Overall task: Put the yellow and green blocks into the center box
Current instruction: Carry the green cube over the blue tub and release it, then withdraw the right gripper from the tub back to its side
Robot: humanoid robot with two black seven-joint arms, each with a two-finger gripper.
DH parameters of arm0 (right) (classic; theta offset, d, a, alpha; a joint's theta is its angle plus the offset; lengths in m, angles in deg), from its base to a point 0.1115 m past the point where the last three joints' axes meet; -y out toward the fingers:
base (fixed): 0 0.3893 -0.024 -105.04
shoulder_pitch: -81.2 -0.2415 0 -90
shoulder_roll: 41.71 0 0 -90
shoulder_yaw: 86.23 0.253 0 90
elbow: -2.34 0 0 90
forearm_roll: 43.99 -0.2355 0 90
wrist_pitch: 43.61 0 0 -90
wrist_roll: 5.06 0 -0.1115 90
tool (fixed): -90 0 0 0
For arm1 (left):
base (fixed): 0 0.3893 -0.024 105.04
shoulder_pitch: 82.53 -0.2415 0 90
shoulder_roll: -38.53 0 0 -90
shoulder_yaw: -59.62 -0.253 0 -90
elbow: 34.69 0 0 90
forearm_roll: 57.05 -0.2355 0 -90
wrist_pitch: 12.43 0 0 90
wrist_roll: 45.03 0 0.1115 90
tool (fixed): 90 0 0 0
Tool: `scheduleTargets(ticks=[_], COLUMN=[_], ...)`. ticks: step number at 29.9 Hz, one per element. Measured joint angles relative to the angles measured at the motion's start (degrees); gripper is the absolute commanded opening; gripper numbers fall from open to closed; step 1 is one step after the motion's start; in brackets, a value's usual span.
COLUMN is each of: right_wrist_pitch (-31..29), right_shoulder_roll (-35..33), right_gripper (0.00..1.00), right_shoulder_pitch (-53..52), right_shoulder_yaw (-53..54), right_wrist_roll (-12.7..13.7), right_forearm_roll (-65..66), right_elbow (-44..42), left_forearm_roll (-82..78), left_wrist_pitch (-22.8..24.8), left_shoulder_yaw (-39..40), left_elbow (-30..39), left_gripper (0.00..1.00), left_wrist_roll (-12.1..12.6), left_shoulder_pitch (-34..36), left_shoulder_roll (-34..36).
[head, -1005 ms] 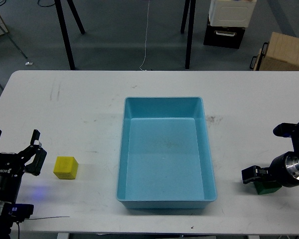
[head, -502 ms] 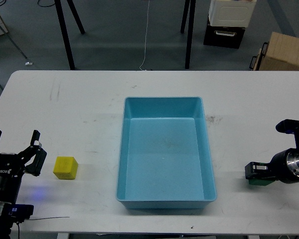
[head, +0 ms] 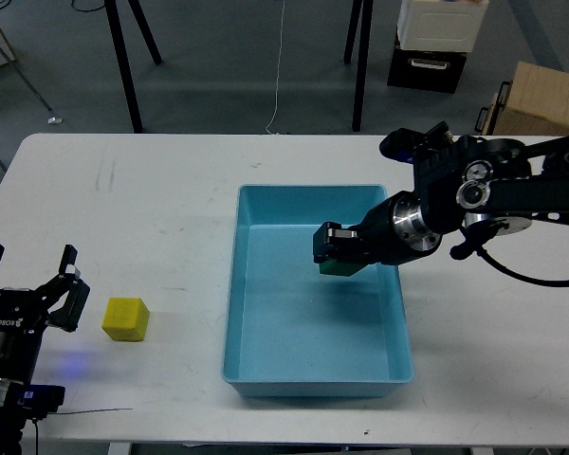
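Observation:
The light blue tray [head: 313, 381] sits in the middle of the white table. My right gripper [head: 336, 248] is over the tray's right half and is shut on the dark green block [head: 339, 267], held above the tray floor. The yellow block [head: 125, 318] rests on the table left of the tray. My left gripper [head: 30, 286] is open and empty, just left of the yellow block, near the table's front left edge.
A brown cardboard box [head: 541, 99] stands on the floor beyond the table's far right corner. A white and black case [head: 434, 43] and black stand legs [head: 123, 57] are on the floor behind the table.
My right gripper has lifted the green block off the table at the right and carried it left, over the tray. The left arm and yellow block have not moved.

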Motion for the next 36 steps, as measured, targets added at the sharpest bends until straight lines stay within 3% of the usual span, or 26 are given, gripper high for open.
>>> scheduleTargets(ticks=[4,9,10,11,12,26,36], right_wrist_pitch=[3.5,4.4,4.5,4.6,4.7,9.6,20.1], right_shoulder_roll=[7.7,10.4,10.7,10.9,11.0,10.2,-0.7], right_gripper=[0.09,0.4,0.6,0.86,1.0,0.99,0.99], right_shoulder_pitch=[1.0,1.7,1.9,2.1,2.2,2.2,3.4], right_shoulder_yaw=[-3.4,-5.3,-5.6,-5.8,-5.9,-4.3,12.0], right_wrist_roll=[0.0,0.0,0.0,0.0,0.0,0.2,-0.6], right_forearm_roll=[0.0,0.0,0.0,0.0,0.0,-6.3,-15.3], right_elbow=[-2.7,-3.1,-3.1,-3.1,-3.1,-3.2,-11.4], left_forearm_roll=[-0.2,-0.3,-0.3,-0.3,-0.3,-0.3,-0.4], left_wrist_pitch=[0.0,0.0,0.0,0.0,0.0,0.0,0.0], left_shoulder_yaw=[0.0,0.0,0.0,0.0,0.0,0.0,-0.1], left_elbow=[0.0,-0.4,-0.5,-0.6,-0.6,-1.0,-1.1], left_gripper=[1.0,1.0,1.0,1.0,1.0,1.0,1.0], left_wrist_roll=[0.0,-0.1,-0.1,-0.1,-0.1,0.1,0.1], left_shoulder_pitch=[0.0,0.0,0.0,0.0,0.0,0.6,0.8], left_shoulder_roll=[-0.6,-0.7,-0.7,-0.7,-0.7,-0.7,-0.6])
